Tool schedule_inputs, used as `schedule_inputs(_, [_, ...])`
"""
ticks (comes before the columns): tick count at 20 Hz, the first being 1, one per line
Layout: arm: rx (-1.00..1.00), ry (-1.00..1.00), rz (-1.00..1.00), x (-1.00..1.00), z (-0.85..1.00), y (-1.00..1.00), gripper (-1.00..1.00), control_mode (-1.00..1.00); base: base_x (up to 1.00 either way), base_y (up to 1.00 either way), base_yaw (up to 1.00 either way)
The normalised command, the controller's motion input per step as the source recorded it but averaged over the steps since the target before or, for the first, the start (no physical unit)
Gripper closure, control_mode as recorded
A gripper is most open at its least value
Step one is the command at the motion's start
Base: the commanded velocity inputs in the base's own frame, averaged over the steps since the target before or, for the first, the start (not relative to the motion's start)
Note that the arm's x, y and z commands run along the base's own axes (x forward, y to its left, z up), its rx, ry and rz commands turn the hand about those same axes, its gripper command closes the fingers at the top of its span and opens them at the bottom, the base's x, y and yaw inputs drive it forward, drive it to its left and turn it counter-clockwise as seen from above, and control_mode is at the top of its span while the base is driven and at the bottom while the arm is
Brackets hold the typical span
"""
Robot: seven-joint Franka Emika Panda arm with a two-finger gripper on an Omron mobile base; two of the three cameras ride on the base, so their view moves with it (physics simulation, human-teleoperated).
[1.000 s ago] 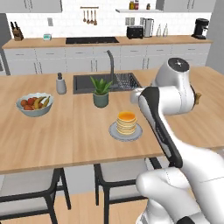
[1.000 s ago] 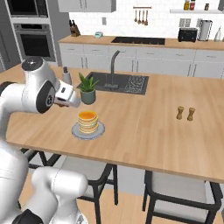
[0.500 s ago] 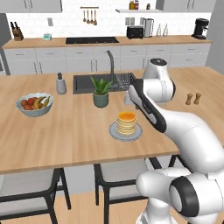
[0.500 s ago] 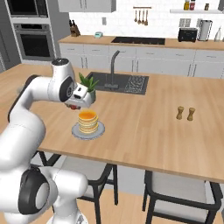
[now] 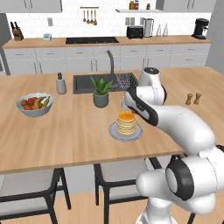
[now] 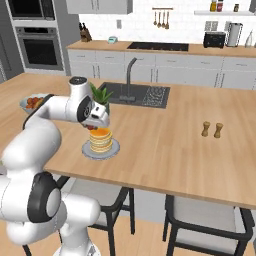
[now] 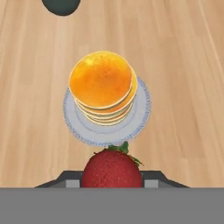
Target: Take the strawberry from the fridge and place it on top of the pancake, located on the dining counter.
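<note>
**Strawberry held above the pancake plate on the worktop**

One strawberry (image 7: pixel 112 169) sat between the tips of the gripper (image 7: pixel 112 178), whose jaws were narrowly parted and closed against the fruit. One pancake (image 7: pixel 103 85) stack, several layers high, rested on one round grey plate (image 7: pixel 141 117) on the light-wood worktop (image 5: pixel 65 131). The hand view looked down on the stack, with the strawberry near the plate's rim in that picture; how high the fruit hung above the stack could not be told.

Also on the worktop stood one potted plant (image 5: pixel 100 91), one bowl of fruit (image 5: pixel 35 104), one soap dispenser (image 5: pixel 61 84) and two small shakers (image 6: pixel 211 129), set well apart from the plate. One dark sink (image 6: pixel 140 94) with one tap (image 6: pixel 129 72) was inset behind the plant. Three chairs (image 5: pixel 114 173) stood under the near edge.

The right base view showed a black wall oven (image 6: pixel 39 46) at the left; the left base view showed a coffee machine (image 5: pixel 201 28) and a toaster (image 5: pixel 135 31) on the far wall counter.
</note>
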Motion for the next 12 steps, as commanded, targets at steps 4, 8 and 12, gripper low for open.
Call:
schedule_inputs(4, [0.00, 0.00, 0.00, 0.34, -0.17, 0.00, 1.00, -1.00, 0.00, 0.00, 0.00])
schedule_inputs(8, [0.00, 0.00, 0.00, 0.47, -0.17, 0.00, 1.00, -1.00, 0.00, 0.00, 0.00])
schedule_inputs(12, [0.00, 0.00, 0.00, 0.50, -0.17, 0.03, 1.00, -1.00, 0.00, 0.00, 0.00])
